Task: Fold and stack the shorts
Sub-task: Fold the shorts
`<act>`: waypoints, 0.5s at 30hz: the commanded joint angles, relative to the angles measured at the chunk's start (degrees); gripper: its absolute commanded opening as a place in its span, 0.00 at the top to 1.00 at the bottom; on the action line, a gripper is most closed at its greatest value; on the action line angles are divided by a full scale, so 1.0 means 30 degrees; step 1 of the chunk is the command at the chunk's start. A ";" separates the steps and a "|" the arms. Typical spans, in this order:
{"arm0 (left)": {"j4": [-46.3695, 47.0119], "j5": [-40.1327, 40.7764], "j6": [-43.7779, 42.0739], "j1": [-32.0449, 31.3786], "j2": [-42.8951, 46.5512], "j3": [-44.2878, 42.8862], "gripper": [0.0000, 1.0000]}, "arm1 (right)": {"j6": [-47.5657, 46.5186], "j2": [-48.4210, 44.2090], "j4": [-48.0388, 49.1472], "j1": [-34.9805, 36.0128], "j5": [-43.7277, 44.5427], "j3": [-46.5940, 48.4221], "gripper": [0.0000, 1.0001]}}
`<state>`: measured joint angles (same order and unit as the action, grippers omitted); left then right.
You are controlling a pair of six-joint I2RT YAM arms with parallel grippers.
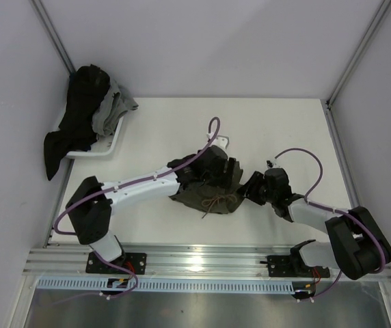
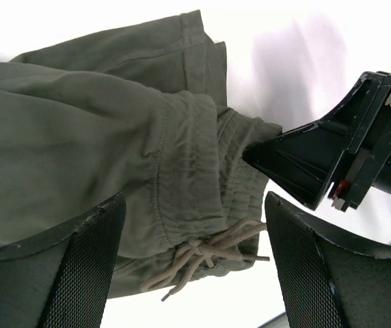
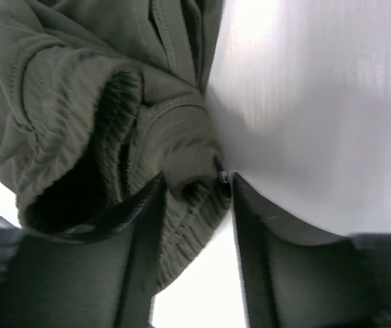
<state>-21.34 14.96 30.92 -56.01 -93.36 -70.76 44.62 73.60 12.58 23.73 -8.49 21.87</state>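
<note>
Surface: a white table (image 1: 182, 123) inside a white-walled bay. A tray (image 1: 117, 140) at the far left corner holds dark clothes (image 1: 79, 116). The shorts (image 1: 199, 198) lie folded at mid-table in front of both arms. Their waistband (image 3: 182, 157) is turned toward the right arm, and the drawstring (image 2: 209, 256) lies loose on top.

Left gripper (image 2: 192, 266): jaws wide, hovering over the waistband, holding nothing.

Right gripper (image 3: 197, 205): jaws narrow, set either side of a roll of waistband elastic. Fabric fills the gap, but a firm pinch cannot be confirmed.

Step in hand, as judged: taking hold of the waistband so the folded garment can be straightened.

Recommendations:
- The right jaws should bite the full band, not only its outer roll, or the cloth may slip.
- The left should grasp the band well apart from the right, giving tension across the waist.
- The drawstring should stay out of both grips.
- The grippers stand near each other, so they need clearance before any pull.
- A low lift and drag would help keep the legs folded.

Writing: no brand or label shows on the shorts. A small marking on the right gripper's body, in the left wrist view, is too small to read.
</note>
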 commanded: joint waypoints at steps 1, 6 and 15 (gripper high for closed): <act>-0.0882 0.1633 -0.0432 -0.0577 -0.1043 -0.1372 0.16 | 0.0067 0.0455 0.2339 -0.0174 -0.0275 0.0357 0.58; -0.1088 0.2305 -0.0520 -0.0959 -0.2188 -0.2134 0.17 | 0.0448 0.0194 0.2926 -0.0203 -0.0246 0.0124 0.79; -0.2786 0.3683 0.0006 -0.1399 -0.5086 -0.4329 0.17 | 0.0916 -0.1095 0.3394 -0.0262 -0.0304 -0.0667 1.00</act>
<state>-27.18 22.61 30.55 -59.86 -106.52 -79.59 46.78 72.18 19.25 23.20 -9.50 20.47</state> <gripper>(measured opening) 0.831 0.018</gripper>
